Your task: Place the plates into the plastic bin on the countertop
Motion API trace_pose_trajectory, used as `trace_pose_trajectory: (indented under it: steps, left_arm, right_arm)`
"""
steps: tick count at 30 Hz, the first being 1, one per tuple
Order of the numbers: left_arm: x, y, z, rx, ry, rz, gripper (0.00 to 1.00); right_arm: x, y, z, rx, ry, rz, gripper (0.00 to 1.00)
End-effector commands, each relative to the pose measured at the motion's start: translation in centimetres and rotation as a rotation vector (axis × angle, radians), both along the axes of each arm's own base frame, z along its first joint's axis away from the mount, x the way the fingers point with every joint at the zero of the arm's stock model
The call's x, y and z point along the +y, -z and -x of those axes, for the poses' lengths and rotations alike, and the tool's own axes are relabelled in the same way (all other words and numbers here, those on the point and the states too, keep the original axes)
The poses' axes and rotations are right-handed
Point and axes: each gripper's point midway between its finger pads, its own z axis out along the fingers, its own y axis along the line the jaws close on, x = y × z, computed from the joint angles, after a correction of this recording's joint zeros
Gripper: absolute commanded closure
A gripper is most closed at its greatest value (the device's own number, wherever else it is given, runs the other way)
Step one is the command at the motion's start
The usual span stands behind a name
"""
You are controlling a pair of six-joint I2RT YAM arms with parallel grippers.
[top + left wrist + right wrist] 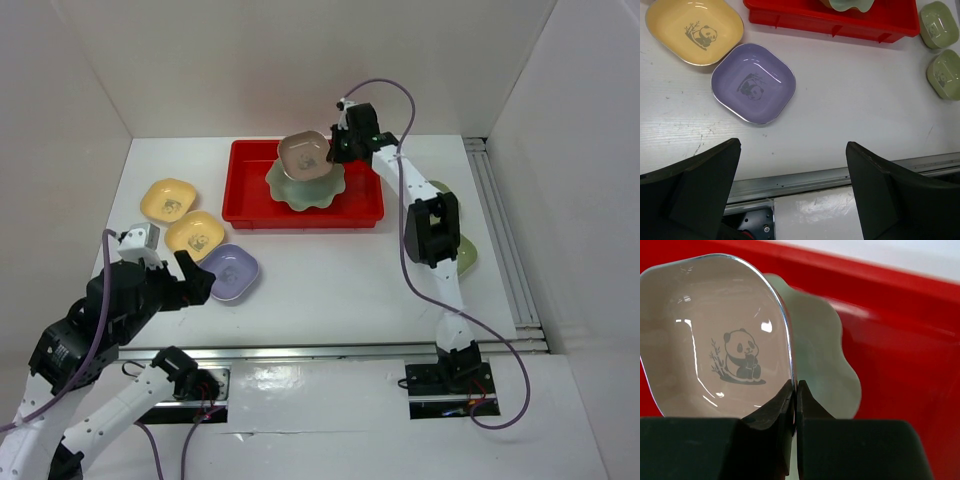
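My right gripper point(336, 148) is shut on the rim of a brownish-pink plate point(303, 153), held tilted above the red plastic bin point(250, 214). In the right wrist view its fingertips point(796, 390) pinch that plate's edge point(715, 340). Beneath lies a pale green scalloped plate point(825, 350) inside the bin point(900, 365). My left gripper point(185, 272) is open and holds nothing, just near of a lavender plate point(753, 82) on the white countertop point(330, 280). Its wide-open fingers point(880, 185) frame the table's front rail.
Two yellow plates point(168, 200) point(195, 235) lie left of the bin, beside the lavender one point(232, 272). Two olive green plates point(938, 24) point(946, 74) sit at the right, partly hidden behind the right arm point(430, 225). White walls close in the countertop.
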Motion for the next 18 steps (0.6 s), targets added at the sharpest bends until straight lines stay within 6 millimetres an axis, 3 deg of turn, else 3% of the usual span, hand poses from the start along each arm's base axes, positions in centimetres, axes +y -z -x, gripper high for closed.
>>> trace_pose_trajectory:
  steps: [1,3,7,8,9,10,13,14,18]
  left_arm:
    - [0.0,-0.9,-0.3,-0.046,-0.003,0.018,0.00]
    - [-0.1,-0.8,-0.4,-0.037,-0.003,0.013,0.00]
    - [-0.2,-0.6,-0.6,-0.029,-0.003,0.008,0.00]
    - [-0.2,-0.6,-0.6,-0.029,-0.003,0.008,0.00]
    - [-0.2,-0.6,-0.6,-0.029,-0.003,0.008,0.00]
    - [-0.2,-0.6,-0.6,-0.029,-0.003,0.008,0.00]
    - [-0.2,-0.6,-0.6,-0.029,-0.003,0.008,0.00]
    - [-0.2,-0.6,-0.6,-0.029,-0.003,0.008,0.00]
    - [-0.2,-0.6,-0.6,-0.029,-0.003,0.008,0.00]
  right_arm:
    - [-0.2,-2.7,0.3,-0.056,-0.055,-0.022,1.00]
    - [-0.5,-1.4,0.6,-0.025,-0.052,0.005,1.00]
    - [0.9,0.4,1.9,-0.006,-0.088,0.063,0.97]
    - [0.9,0.6,1.9,-0.008,-0.088,0.063,0.91]
    - [0.9,1.1,2.0,0.002,-0.088,0.066,0.68]
    - [1.0,1.1,2.1,0.004,-0.095,0.061,0.60]
    - [1.6,0.4,2.4,-0.001,-0.098,0.050,0.40]
    - [1.6,0.4,2.4,-0.001,-0.098,0.050,0.39]
    - [1.6,-3.9,2.4,-0.075,-0.091,0.015,0.20]
